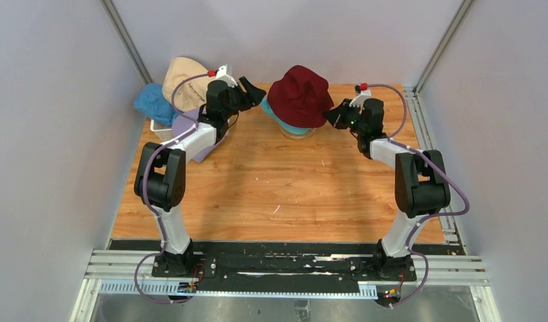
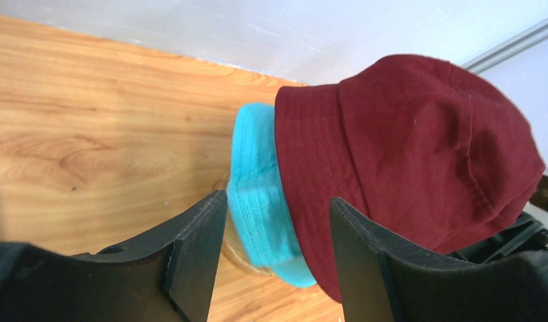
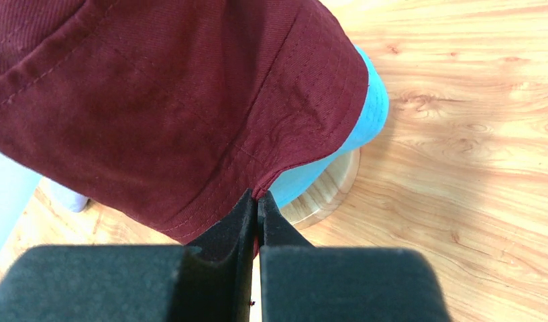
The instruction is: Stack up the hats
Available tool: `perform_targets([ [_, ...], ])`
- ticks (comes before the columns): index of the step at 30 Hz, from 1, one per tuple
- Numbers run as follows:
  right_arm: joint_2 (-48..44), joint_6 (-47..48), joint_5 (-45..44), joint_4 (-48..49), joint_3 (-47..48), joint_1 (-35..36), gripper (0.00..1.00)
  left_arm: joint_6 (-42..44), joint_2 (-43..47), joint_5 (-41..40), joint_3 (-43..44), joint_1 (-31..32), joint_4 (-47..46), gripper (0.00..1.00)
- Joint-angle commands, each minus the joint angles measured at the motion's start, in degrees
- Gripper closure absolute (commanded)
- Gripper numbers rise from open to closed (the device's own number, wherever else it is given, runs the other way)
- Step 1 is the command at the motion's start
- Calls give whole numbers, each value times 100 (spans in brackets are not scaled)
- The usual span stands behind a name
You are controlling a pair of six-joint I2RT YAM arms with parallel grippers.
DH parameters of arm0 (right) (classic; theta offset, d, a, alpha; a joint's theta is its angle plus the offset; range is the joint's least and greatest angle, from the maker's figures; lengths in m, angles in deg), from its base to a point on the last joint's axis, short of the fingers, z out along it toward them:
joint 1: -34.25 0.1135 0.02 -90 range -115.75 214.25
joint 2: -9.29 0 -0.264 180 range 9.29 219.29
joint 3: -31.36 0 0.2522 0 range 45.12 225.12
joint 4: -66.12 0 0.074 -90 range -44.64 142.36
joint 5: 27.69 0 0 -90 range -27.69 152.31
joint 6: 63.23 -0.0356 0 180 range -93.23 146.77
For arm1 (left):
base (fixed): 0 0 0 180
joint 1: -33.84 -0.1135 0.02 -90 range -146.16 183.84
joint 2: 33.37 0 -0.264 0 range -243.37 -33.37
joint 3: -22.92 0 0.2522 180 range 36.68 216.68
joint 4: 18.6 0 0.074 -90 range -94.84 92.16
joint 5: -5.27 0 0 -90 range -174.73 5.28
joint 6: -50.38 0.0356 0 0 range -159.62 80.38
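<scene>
Two hats are stacked and three are left. The teal hat (image 1: 283, 124) sits on the wooden stand (image 3: 330, 189), at the far side of the desk (image 1: 284, 194). The dark red hat (image 1: 299, 94) lies on top of the teal one, a bit crooked. The right jaws are pinched tight on the dark red hat's brim, so I think this hat is not let go yet. The left jaws are partly open and hold nothing, just beside the stand.

Only the top view shows all the other hats. The beige hat (image 1: 184, 82), blue hat (image 1: 153, 102) and lavender hat (image 1: 183, 123) are piled at the white basket (image 1: 161, 130), well away from the stand on the left arm's side. Only the right wrist view shows the pinch on the brim up close. The left wrist view shows the gap between the open jaws.
</scene>
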State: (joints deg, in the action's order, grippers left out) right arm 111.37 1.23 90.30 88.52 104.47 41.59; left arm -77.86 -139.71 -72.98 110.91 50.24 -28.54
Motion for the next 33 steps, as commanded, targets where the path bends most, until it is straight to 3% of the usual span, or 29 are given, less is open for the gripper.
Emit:
perform_targets([
  [1, 160, -54, 192, -20, 35, -66, 99, -145, -218, 207, 259, 36, -492, 38],
  [33, 251, -110, 317, -74, 286, -52, 99, -1156, -1203, 846, 557, 46, -1834, 37],
])
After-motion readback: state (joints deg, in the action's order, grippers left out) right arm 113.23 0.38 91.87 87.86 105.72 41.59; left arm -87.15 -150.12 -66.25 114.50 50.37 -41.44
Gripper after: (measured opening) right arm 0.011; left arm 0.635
